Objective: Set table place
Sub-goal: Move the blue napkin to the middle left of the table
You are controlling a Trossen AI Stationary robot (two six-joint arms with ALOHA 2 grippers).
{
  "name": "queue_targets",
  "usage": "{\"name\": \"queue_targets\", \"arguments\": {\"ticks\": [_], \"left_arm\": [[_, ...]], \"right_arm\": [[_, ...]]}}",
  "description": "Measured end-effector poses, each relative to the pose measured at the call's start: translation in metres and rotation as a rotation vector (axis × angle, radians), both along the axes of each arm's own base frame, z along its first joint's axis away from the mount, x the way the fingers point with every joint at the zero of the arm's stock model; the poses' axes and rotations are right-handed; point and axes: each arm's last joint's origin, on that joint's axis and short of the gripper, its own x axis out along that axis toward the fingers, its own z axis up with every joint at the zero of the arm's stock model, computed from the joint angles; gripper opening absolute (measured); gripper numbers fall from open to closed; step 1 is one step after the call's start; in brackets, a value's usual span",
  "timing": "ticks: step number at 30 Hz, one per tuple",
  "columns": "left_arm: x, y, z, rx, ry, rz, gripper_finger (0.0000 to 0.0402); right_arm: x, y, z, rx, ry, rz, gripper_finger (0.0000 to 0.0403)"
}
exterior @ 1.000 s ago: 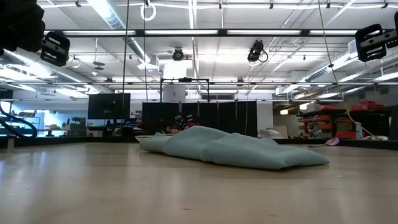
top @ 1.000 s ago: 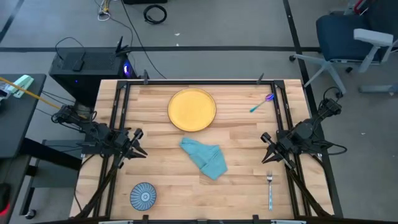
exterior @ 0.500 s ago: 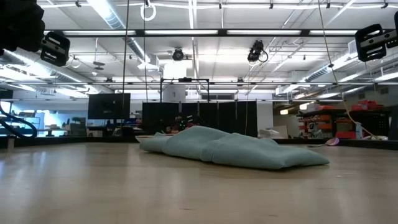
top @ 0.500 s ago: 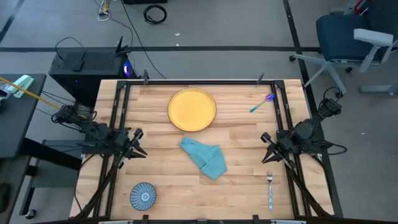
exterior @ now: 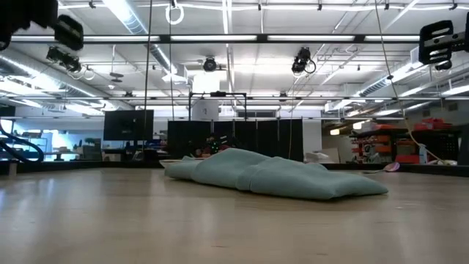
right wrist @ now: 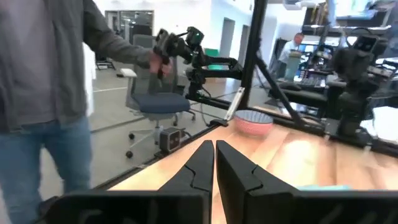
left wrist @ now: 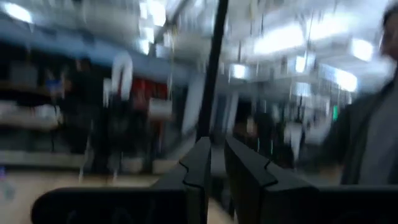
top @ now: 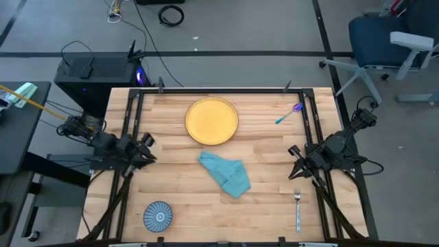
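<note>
Both arms are at the table (top: 267, 147) edges, the left one rising: left gripper (top: 146, 145) nearly closed, empty; right gripper (top: 292, 152) closed, empty. Teal napkin (top: 226, 173) lies between them. Risk: we pinch one crumpled fold and drag it.

matt wood table (top: 267, 147), soft cloth (top: 226, 174)

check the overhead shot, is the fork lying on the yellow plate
No, the fork lies on the bare table near its right front corner, far from the yellow plate.

No text, label, brand or number is legible in any view.
</note>
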Motion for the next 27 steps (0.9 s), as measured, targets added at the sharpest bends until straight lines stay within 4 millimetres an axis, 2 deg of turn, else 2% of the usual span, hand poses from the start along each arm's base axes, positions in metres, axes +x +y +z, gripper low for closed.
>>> {"name": "queue_targets", "arguments": {"ticks": [3, 6, 12, 19, 27], "left_arm": [[-0.009, 0.005, 0.017, -0.104, -0.173, 0.014, 0.0058], [-0.019, 0.011, 0.03, -0.193, -0.333, 0.012, 0.0061], [-0.033, 0.018, 0.042, -0.278, -0.521, 0.026, 0.0056], [-0.035, 0.019, 0.042, -0.259, -0.544, 0.051, 0.0051], [-0.034, 0.019, 0.042, -0.285, -0.536, 0.026, 0.006]], "right_arm": [[0.0, -0.001, 0.005, 0.023, -0.046, -0.039, 0.0022], [-0.001, -0.003, 0.021, 0.123, -0.183, -0.072, 0.0022], [-0.013, -0.013, 0.053, 0.36, -0.467, -0.101, 0.0022], [-0.024, -0.021, 0.07, 0.517, -0.637, -0.092, 0.0022], [-0.032, -0.026, 0.088, 0.735, -0.583, 0.012, 0.0022]]}}
